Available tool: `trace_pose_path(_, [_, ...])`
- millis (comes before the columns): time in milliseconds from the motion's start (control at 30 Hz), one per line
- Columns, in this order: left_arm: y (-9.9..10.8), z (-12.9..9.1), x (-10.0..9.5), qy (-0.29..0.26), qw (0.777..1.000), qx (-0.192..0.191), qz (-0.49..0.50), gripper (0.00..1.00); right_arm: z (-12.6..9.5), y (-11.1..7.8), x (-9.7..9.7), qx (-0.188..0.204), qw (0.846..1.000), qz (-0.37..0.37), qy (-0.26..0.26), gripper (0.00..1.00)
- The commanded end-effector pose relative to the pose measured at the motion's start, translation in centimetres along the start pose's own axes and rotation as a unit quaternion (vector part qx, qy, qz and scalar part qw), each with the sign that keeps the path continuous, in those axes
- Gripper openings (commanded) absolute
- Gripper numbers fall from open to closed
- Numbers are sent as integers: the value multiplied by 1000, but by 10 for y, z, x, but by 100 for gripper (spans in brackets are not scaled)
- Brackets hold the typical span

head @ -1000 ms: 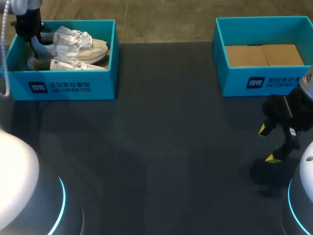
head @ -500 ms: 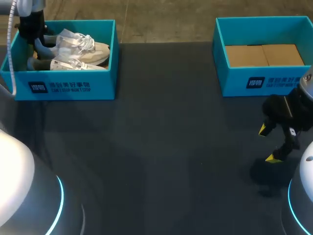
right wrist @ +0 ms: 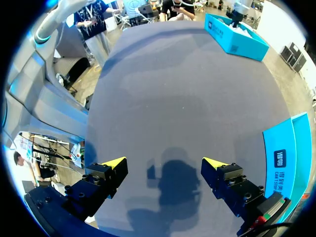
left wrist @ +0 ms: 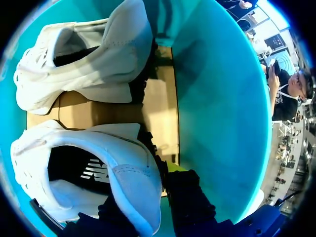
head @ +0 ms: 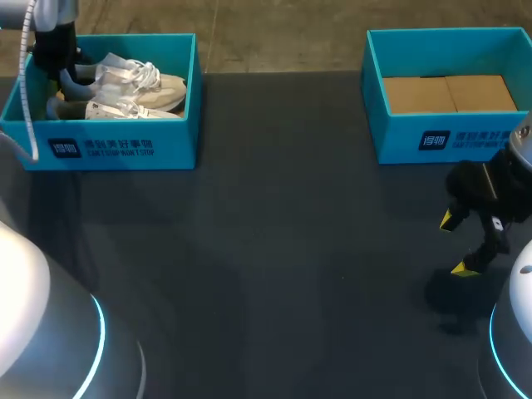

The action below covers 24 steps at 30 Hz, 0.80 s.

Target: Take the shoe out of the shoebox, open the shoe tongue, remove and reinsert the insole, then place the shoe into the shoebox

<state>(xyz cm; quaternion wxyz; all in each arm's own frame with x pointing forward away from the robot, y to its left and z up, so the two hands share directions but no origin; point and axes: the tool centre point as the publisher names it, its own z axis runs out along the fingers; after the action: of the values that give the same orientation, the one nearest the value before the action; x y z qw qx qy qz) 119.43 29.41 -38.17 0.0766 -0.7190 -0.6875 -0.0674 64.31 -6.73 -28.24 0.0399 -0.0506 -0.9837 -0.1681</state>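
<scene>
Two shoes lie side by side in the teal cardboard shoebox (head: 108,148) at the far left of the dark counter (head: 274,233).

Step in hand, as judged: setting a shoe down into the box. Neither shoe is lifted clear of the box.

The left tool (head: 61,73) is lowered into the box at the heel end. In the left wrist view it is set against the heel collar of the nearer white low-cut trainer (left wrist: 84,168). The second white trainer (left wrist: 89,64) lies ahead, beyond a strip of brown box floor. The left tool is clamped on that heel, though the heel covers much of it.

The right tool (right wrist: 164,163) is held spread apart with nothing in it, above bare counter near a second teal shoebox (head: 449,140).

Next move, as judged: the hold on the heel is to be released. A withdrawal of the empty tool is then called for, leaving the shoe in the box.

The tongue and laces are not made out in the wrist view. In the head view it cannot be told which shoe of the pair is addressed.
</scene>
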Motion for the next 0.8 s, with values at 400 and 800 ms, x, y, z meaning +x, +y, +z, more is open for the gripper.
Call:
trace_pose_path(400, [10, 3, -1, -23, 1000, 3, 3, 44, 1, 0, 1, 1, 1000, 0, -1, 100])
trace_pose_path(800, [7, -23, 0, -67, 998, -19, -3, 81, 1, 0, 1, 1, 1000, 0, -1, 100])
